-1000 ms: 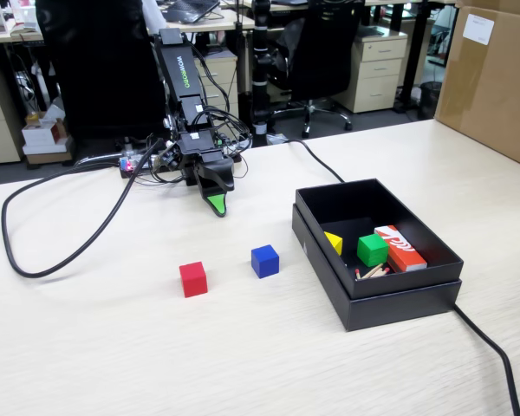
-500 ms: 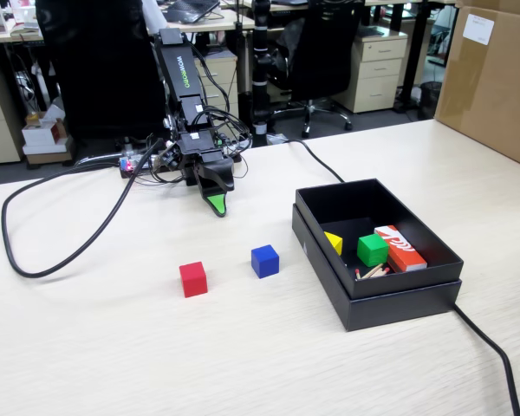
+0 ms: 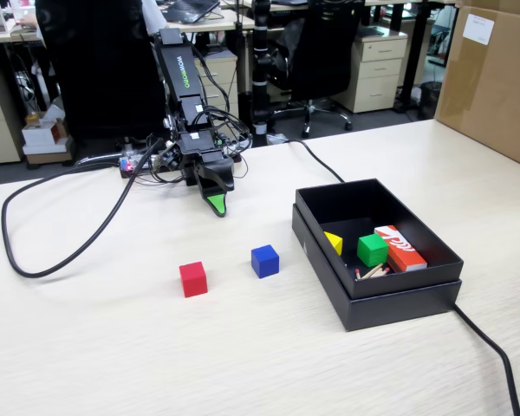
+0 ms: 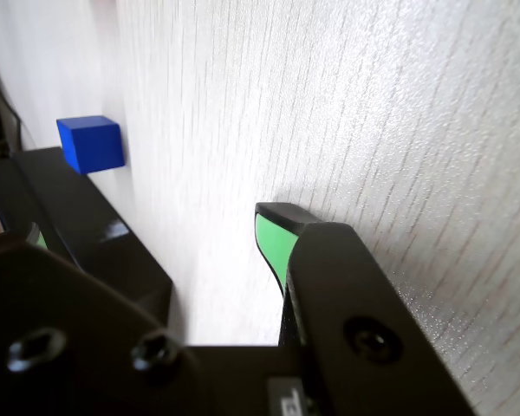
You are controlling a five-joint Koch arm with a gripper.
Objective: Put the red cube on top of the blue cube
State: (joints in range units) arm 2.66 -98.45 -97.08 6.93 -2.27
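The step in hand, as I judge it, is the reach for the red cube [image 3: 192, 279], since nothing is grasped and both cubes sit bare on the tabletop [image 3: 269, 347]. The end effector [image 3: 217, 208] hangs low near the arm's base, tip pointing down, well apart from either cube. In the fixed view only one green-faced tip shows, and the wrist view shows a green pad with a dark body beside it, so I cannot tell whether the jaws stand parted or closed; it holds nothing. To do the reach well, the arm should swing out toward the red cube, come down over it from above with jaws spread wider than the cube, square them to two opposite flat faces, and close only once the tips straddle it, low enough to grip without scraping the tabletop. The approach should keep clear of the blue cube [image 3: 264, 261], which sits near the red one, to its right in the fixed view and between it and the black box [image 3: 399, 299]; nudging it would spoil the target. The red cube is small, bright red, matte and plain-faced, matching the blue in size, resting flat with one edge turned slightly toward the camera.
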